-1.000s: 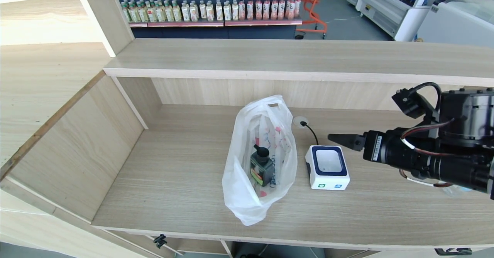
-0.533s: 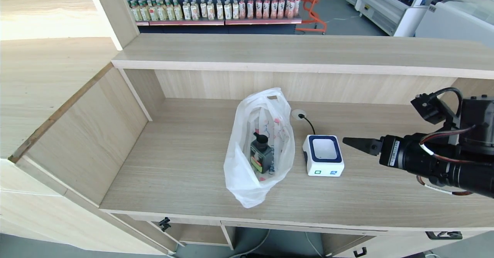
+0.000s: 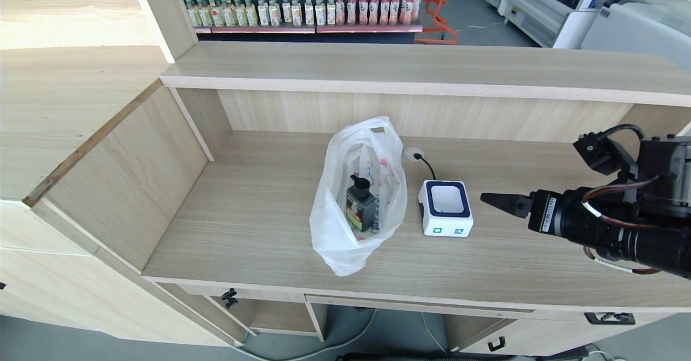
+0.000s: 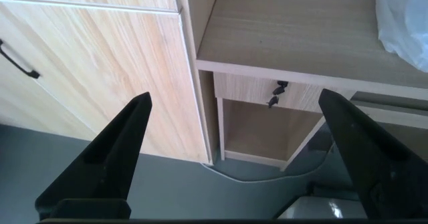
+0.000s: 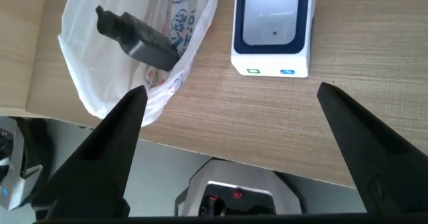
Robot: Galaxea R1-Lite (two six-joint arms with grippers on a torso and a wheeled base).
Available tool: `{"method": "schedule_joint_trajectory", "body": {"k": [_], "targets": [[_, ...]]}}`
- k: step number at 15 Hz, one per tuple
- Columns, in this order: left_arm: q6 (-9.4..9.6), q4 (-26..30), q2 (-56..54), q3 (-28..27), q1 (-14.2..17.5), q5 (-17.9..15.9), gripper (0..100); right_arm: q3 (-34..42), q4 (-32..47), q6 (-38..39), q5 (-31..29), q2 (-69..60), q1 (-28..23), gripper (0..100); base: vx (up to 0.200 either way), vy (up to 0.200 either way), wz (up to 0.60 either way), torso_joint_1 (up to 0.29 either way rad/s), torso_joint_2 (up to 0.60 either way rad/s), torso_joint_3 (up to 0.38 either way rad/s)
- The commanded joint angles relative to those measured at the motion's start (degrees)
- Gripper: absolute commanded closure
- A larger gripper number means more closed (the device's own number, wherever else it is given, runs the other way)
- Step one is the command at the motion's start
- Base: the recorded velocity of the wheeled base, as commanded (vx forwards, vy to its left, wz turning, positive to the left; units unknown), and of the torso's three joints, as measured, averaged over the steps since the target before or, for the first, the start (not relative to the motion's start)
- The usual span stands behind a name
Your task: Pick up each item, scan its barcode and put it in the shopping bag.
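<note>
**Both grippers empty, one bottle lying in the bag**

You have the shopping bag (image 3: 333,226) on the wooden counter (image 3: 259,231) with its mouth open; inside it sits a dark bottle (image 3: 360,208) with a black cap, its cap end towards the back wall of the counter. Just beside the bag, on the robot's right, stands the white scanner (image 3: 446,209) with its blue-framed window facing up; the two are close, but you cannot tell whether the plastic touches the scanner's side. A black cable (image 3: 429,168) runs from the scanner to a round port (image 3: 414,154) in the counter behind it.

Your right gripper (image 5: 231,89) hangs above the counter, to the right of the scanner and apart from it; its fingers (image 5: 107,157) are spread wide and hold nothing. Your left gripper (image 4: 235,97) is off the counter's front edge, over the floor by the cabinet (image 4: 100,63); its fingers are also spread wide, with nothing between them.
</note>
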Motion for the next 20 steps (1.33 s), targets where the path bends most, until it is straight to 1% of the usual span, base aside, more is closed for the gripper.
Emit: {"method": "schedule_joint_trajectory", "body": {"k": [1,3,8,10,12,20], "targets": [[0.01,0.0,0.1,0.0,0.0,0.0,0,0.3,0.0,-1.2,-0.6,0.0,-0.8,0,0.0,-0.2,0.0,0.002,0.0,0.002],[0.01,0.1,0.1,0.0,0.0,0.0,0,2.2,0.0,-3.6,-1.5,-0.3,-1.5,0,0.0,-0.2,0.0,0.002,0.0,0.002],[0.01,0.0,0.1,0.0,0.0,0.0,0,6.1,-0.2,-3.6,-1.8,-2.0,-1.6,0,0.0,-0.2,0.0,0.002,0.0,0.001],[0.01,0.0,0.1,0.0,0.0,0.0,0,6.1,-0.2,-3.7,-1.9,-2.0,-2.1,0,0.0,-0.2,0.0,0.0,0.0,0.002],[0.01,0.0,0.1,0.0,0.0,0.0,0,6.2,-0.1,-3.8,-3.4,-1.8,-2.3,0,0.0,-0.2,0.0,0.005,0.0,0.007],[0.1,0.0,0.1,0.0,0.0,0.0,0,6.8,0.1,-4.8,-4.1,-1.5,-2.2,0,0.0,-0.2,0.0,0.002,0.0,0.002]]}}
